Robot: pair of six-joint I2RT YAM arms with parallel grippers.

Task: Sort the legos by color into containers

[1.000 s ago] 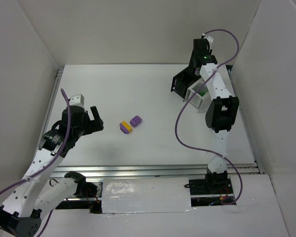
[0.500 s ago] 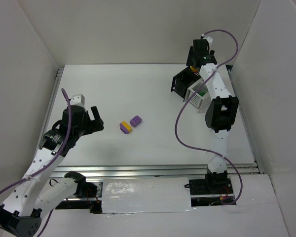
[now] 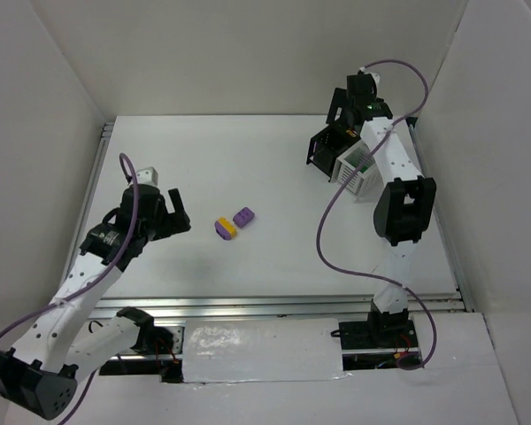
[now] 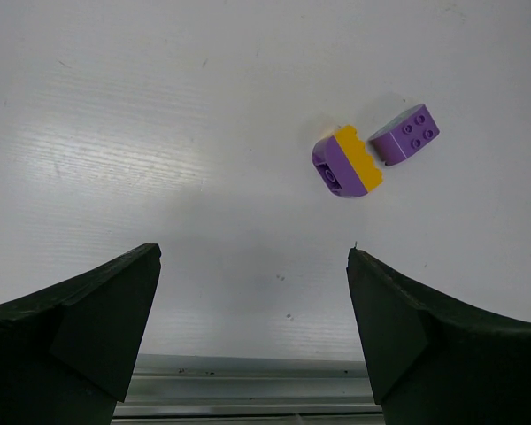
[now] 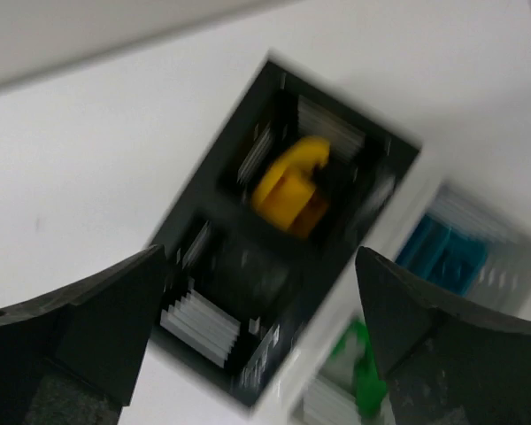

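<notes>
Opened the right claw [image 5: 258, 257] wide over the last second and shifted it a touch, while nudging the left arm slightly toward the middle. Pinching nothing on the right now: dropped a yellow brick [image 5: 292, 190] into the black bin [image 5: 239, 283], lying loose on its floor. Can spot a teal brick [image 5: 442, 257] and a green brick [image 5: 363, 376] in the white bin [image 3: 350, 180], set right against the black one. Holding the left claw [image 4: 254, 257] spread as well, empty, above the bench [image 4: 159, 133] and near a yellow-purple brick [image 4: 347, 162] and a purple brick [image 4: 405, 135], just beside each other, maybe touching at a corner. Expect light, stiff, slick plastic from both: no give, and easy to squirt out of a sloppy pinch. Better to close on the flat side walls of the yellow-purple one than on its rounded end or its studs. Hard to read the right wrist view through the blur; cannot tell whether more bricks sit deeper in the black bin. From overhead, losing much of both bins' insides behind the right arm.
</notes>
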